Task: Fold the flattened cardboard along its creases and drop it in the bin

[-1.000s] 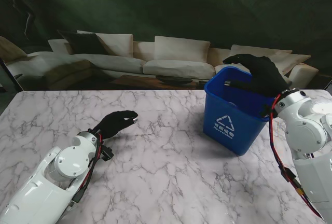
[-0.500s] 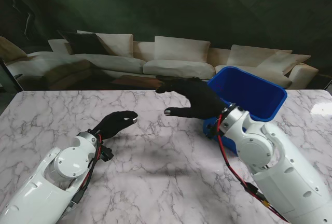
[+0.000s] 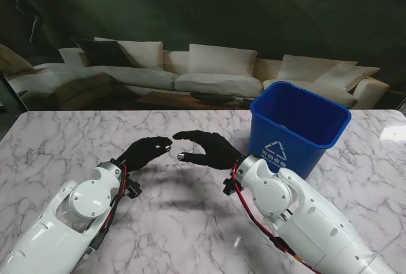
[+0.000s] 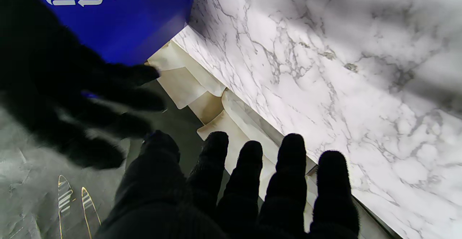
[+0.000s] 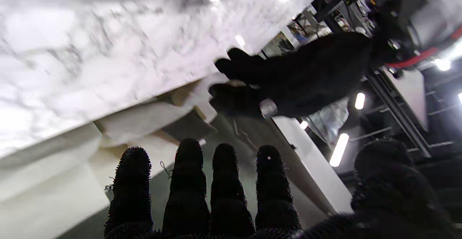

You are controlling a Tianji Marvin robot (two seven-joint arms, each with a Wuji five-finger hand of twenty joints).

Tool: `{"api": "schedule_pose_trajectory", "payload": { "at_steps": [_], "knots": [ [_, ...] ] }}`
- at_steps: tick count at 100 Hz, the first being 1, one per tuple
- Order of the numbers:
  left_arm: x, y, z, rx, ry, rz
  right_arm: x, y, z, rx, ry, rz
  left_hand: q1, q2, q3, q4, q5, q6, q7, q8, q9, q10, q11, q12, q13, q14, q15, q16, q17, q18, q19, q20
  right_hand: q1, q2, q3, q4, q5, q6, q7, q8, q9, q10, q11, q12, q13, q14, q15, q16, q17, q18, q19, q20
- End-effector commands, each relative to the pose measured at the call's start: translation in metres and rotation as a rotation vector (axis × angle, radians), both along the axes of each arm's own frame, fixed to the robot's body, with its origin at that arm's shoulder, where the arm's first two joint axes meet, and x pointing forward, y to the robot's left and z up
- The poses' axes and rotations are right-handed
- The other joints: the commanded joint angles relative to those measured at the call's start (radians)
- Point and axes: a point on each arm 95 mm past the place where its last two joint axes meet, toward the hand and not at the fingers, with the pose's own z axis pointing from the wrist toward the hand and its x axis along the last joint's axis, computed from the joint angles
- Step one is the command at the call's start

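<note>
The blue bin (image 3: 297,130) stands upright at the right of the marble table (image 3: 184,223), and what shows of its inside is plain blue. No cardboard shows in any view. My right hand (image 3: 206,148) hovers over the table's middle, left of the bin, fingers spread and empty. My left hand (image 3: 144,151) sits close beside it, loosely curled around nothing, fingertips almost meeting the right hand's. The left wrist view has the bin (image 4: 108,15), the blurred right hand (image 4: 72,98) and my own fingers (image 4: 252,181). The right wrist view looks at the left hand (image 5: 296,76).
A pale sofa (image 3: 209,71) and a dark backdrop lie beyond the table's far edge. Both white forearms stretch across the near part of the table, the right one (image 3: 298,210) passing close in front of the bin.
The right hand left the bin's rim, swung left and came down beside the left hand. The bin stood upright half a second ago and still does. The left arm barely moved.
</note>
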Motion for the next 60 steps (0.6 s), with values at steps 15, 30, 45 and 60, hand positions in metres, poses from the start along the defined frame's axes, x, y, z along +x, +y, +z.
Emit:
{"api": "schedule_pose_trajectory", "payload": {
  "at_steps": [15,30,45,60],
  "knots": [
    [-0.004,-0.017,-0.002,-0.034,0.026,-0.002,-0.005,-0.008,-0.044,-0.026,0.129,-0.074,-0.013,0.051,-0.005,0.029,-0.016,0.01,-0.013,-0.015,-0.025,-0.002,0.001,0.011,-0.016,-0.007,-0.014,-0.003,-0.012,0.003,-0.003,0.022,0.021,0.04,-0.035,0.026,-0.042,0.01,-0.019,0.03,-0.041,-0.007,-0.007,0.0,-0.036,-0.003,-0.03,-0.016,-0.025,-0.003,-0.026,-0.02],
    [-0.006,-0.02,-0.012,-0.042,0.053,0.013,-0.009,-0.019,-0.065,-0.031,0.183,-0.144,-0.012,0.052,-0.005,0.029,-0.018,0.01,-0.011,-0.012,-0.026,-0.005,0.002,0.013,-0.021,-0.01,-0.015,-0.003,-0.013,0.0,-0.002,0.023,0.2,0.133,-0.204,0.047,-0.042,0.019,-0.023,0.061,-0.056,-0.005,0.01,-0.001,-0.044,-0.006,-0.031,-0.017,-0.029,-0.01,-0.033,-0.023],
    [-0.008,-0.022,-0.023,-0.058,0.069,0.034,-0.01,-0.034,-0.07,-0.009,0.189,-0.203,-0.01,0.054,-0.005,0.029,-0.019,0.013,-0.009,-0.009,-0.023,-0.007,0.003,0.015,-0.024,-0.011,-0.015,-0.003,-0.018,0.0,-0.004,0.023,0.243,0.143,-0.276,0.051,-0.029,0.011,-0.015,0.062,-0.049,-0.013,0.016,0.003,-0.04,-0.008,-0.028,-0.016,-0.022,-0.011,-0.03,-0.019],
    [-0.009,-0.021,-0.03,-0.064,0.088,0.039,-0.01,-0.046,-0.066,0.014,0.167,-0.239,-0.009,0.054,-0.005,0.029,-0.016,0.013,-0.006,-0.005,-0.02,-0.006,0.004,0.018,-0.026,-0.01,-0.015,-0.003,-0.02,0.0,-0.006,0.024,0.239,0.127,-0.279,0.054,-0.02,0.002,-0.009,0.063,-0.033,-0.025,0.018,0.003,-0.032,-0.015,-0.025,-0.015,-0.013,-0.009,-0.024,-0.013]
  ]
}}
